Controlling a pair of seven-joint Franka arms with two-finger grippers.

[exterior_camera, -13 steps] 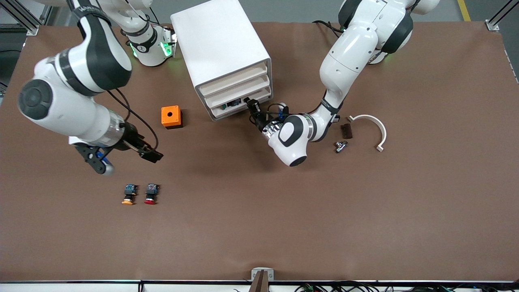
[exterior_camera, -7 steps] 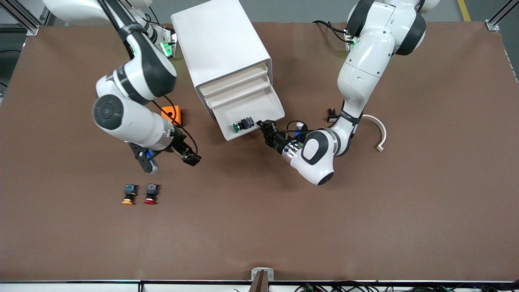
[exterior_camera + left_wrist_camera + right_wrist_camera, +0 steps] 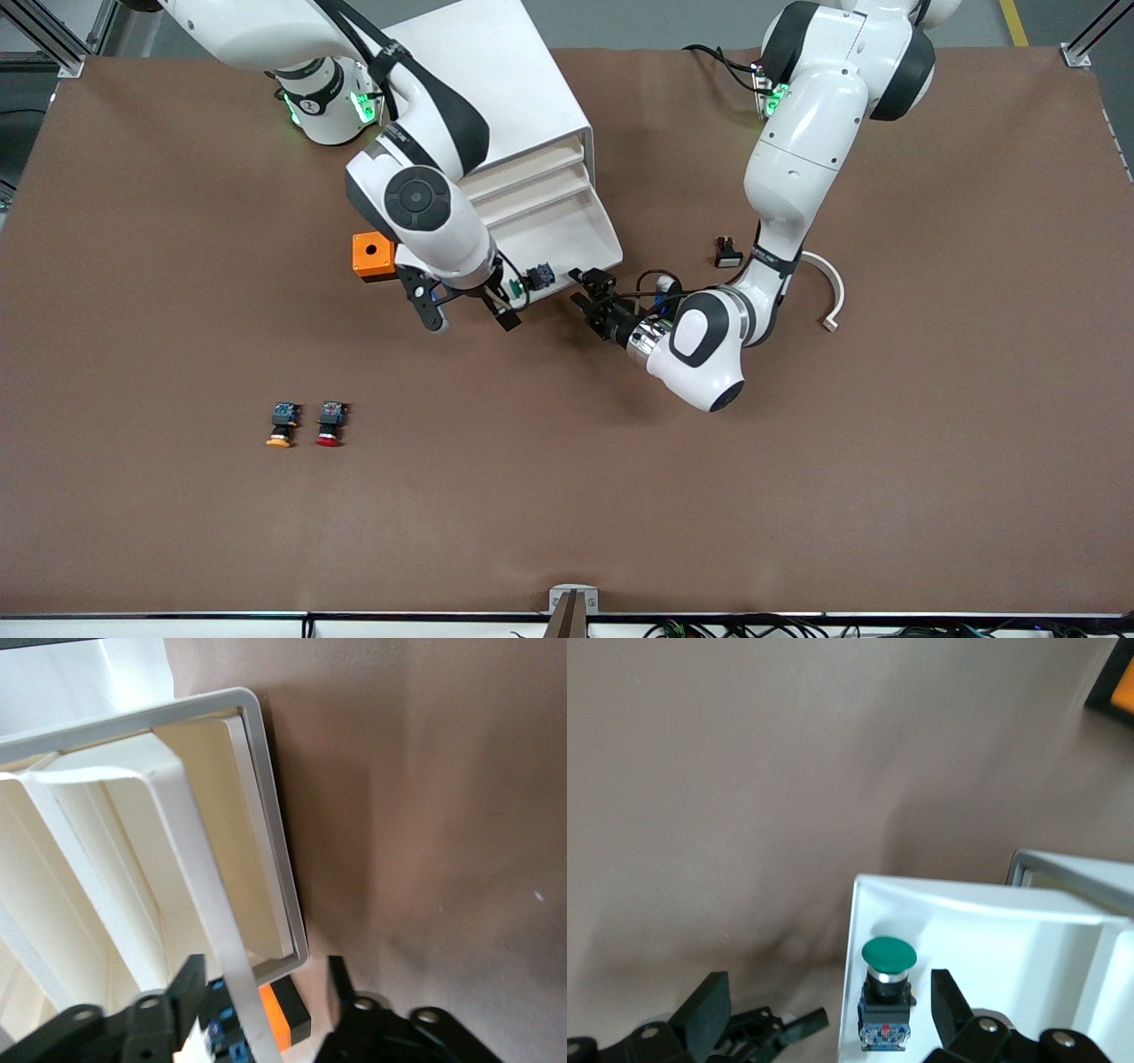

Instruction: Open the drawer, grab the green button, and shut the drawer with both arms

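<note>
Front view at the brown table [image 3: 797, 496]: the right arm's black two-finger gripper [image 3: 500, 306] hangs over the front edge of the pulled-out lowest white plastic tray drawer [image 3: 567, 232], its jaws spread wide and empty. The right wrist view shows those jaws straddling the small push button with the green mushroom cap and black-blue body [image 3: 887, 992], which lies inside the drawer near its front wall, untouched.

Beside that drawer's front corner toward the left arm's end of the table, the left arm's black gripper [image 3: 592, 299] hovers just over the table, jaws open with nothing between them. The left wrist view looks along the drawer's front rim [image 3: 199, 895] toward the white boxy cabinet [image 3: 133, 753].

The cabinet stands toward the robots' bases, its two upper drawers shut. An orange block with a round hole [image 3: 373, 255] sits beside the cabinet toward the right arm's end. Nearer the front camera, on that same end, two more push buttons lie side by side: a yellow-orange-capped one [image 3: 281, 424] and a red-capped one [image 3: 330, 423]. Toward the left arm's end rest a white curved plastic clip [image 3: 831, 288] and a small dark part [image 3: 727, 252].
</note>
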